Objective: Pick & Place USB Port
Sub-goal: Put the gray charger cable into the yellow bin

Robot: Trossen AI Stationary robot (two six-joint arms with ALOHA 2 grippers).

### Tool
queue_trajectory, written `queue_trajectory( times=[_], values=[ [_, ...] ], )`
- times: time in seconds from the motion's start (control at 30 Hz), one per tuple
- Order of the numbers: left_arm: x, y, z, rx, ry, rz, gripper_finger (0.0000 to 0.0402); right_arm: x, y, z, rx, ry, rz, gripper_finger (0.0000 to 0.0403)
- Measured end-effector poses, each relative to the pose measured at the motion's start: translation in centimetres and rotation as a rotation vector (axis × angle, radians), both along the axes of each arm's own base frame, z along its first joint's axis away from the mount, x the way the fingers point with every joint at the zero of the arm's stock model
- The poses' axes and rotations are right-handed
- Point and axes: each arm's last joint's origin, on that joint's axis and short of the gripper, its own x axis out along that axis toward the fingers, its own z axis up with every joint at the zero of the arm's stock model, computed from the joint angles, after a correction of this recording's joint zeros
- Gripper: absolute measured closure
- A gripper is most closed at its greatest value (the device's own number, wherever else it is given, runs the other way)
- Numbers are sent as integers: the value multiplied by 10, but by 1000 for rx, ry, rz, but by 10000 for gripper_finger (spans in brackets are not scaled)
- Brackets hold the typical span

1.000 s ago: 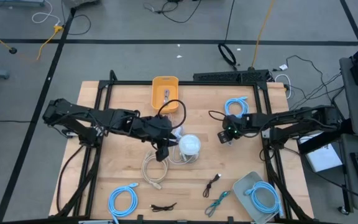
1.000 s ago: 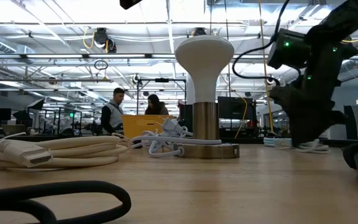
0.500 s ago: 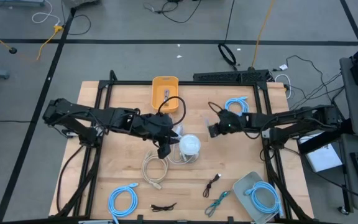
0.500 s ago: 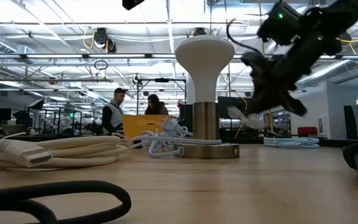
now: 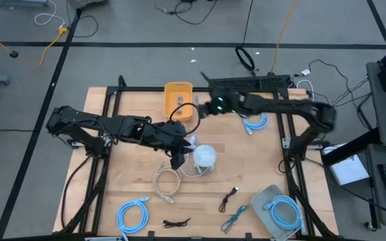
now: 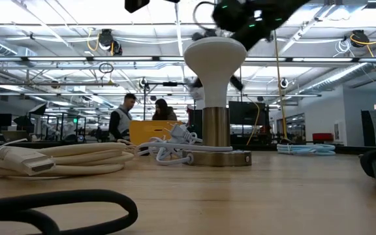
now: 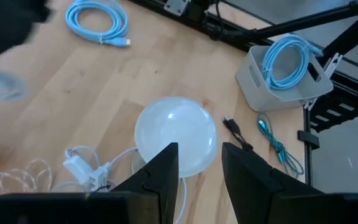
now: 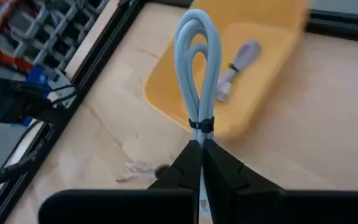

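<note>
My right gripper [image 5: 205,108] is raised beside the yellow bin [image 5: 177,99] at the table's far middle, shut on a pale coiled cable [image 8: 197,56] bound by a black tie. The bin [image 8: 253,74] holds a small grey cable. My left gripper [image 5: 177,161] hangs open and empty just above the white mushroom lamp [image 5: 204,156], whose dome shows in the left wrist view [image 7: 176,134] ahead of the gripper [image 7: 201,165]. My right gripper pinches the coiled cable between its two fingers, just below the black tie [image 8: 201,123]. The fingers come from the table's right side and lie along the coil. The loops [image 8: 194,37] stick out ahead of the fingers, clear of the table, by the bin's rim.
A white adapter and thin cord [image 7: 82,165] lie by the lamp's base, and a thick white cable [image 5: 166,181] lies in front of it. Blue cable coils lie at far right [image 5: 254,117] and near left [image 5: 134,214]. A grey tray [image 5: 268,198] holds another. Black [image 5: 230,197] and teal [image 5: 234,217] cables lie near the front.
My right gripper has gone up and from the table's right middle toward the far left, to the yellow bin, carrying the coiled cable lifted clear of the table.
</note>
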Motion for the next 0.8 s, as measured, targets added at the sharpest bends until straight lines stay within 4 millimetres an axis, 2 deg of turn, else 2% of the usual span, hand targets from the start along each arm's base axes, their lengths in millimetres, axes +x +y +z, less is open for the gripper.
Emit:
queue_trajectory(
  times=[0.1,0.2,0.3,0.5,0.6,0.8],
  values=[
    [-4,-1,0,-2,20,18,277,29,-14,3,-1,-24,44,403],
    [-14,-4,4,-1,38,34,277,47,-22,8,-19,-48,50,403],
    [-21,-8,10,2,19,65,277,53,-30,2,-6,-21,36,403],
    [-41,-19,19,46,13,116,277,58,-41,-23,37,34,21,403],
    [-43,-21,23,44,-21,140,277,59,-41,-33,54,73,20,403],
    [-46,-23,24,49,-25,140,277,63,-41,-37,49,65,-2,403]
  ],
)
